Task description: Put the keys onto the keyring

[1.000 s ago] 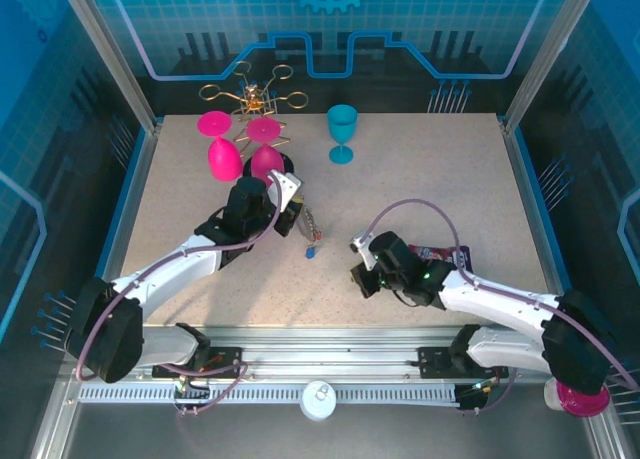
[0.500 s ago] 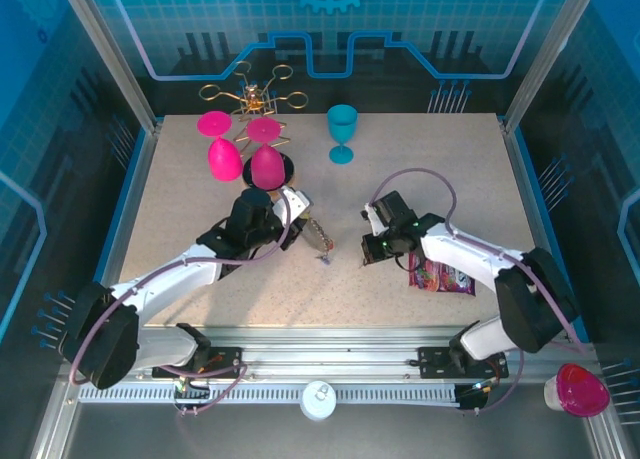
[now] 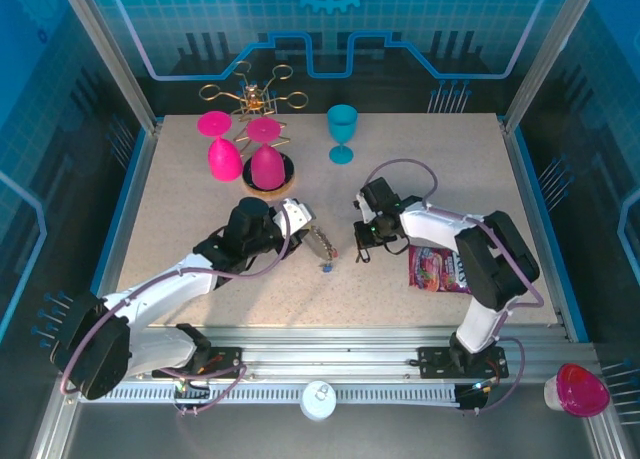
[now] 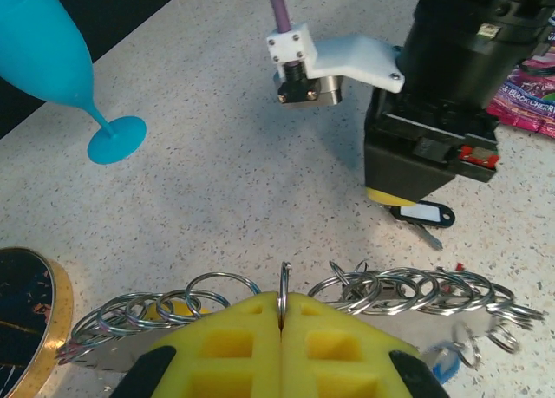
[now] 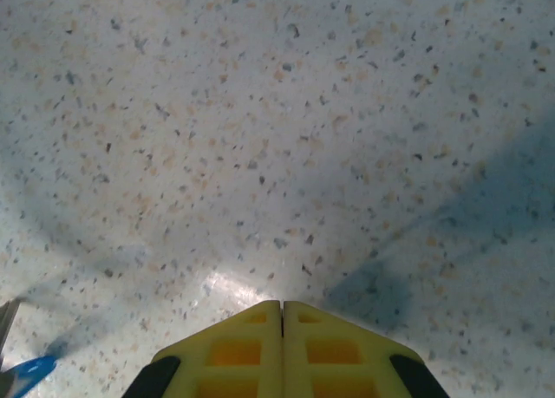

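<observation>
Because the keys have to be threaded onto it, the keyring hangs near mid-table in the left end effector, which is clamped on it, lifted clear of the table so its rings are free to reach. A blue-tagged key dangles just below. The right end effector points down close beside it, jaws pressed together (probably going for a loose key), and a glossy snack packet lies flat to its right

From the left wrist, blocky yellow pads pinch one thin steel split ring, and bright overlapping wire rings fan out along the keyring on both sides. A black-tagged key lies flat on the speckled, stone-like table just under the right end effector; whether they touch I cannot tell. An opaque teal goblet stands well apart

From the right wrist, the yellow pads meet with nothing between them above matte table, a blue plastic tag at the lower left corner
</observation>
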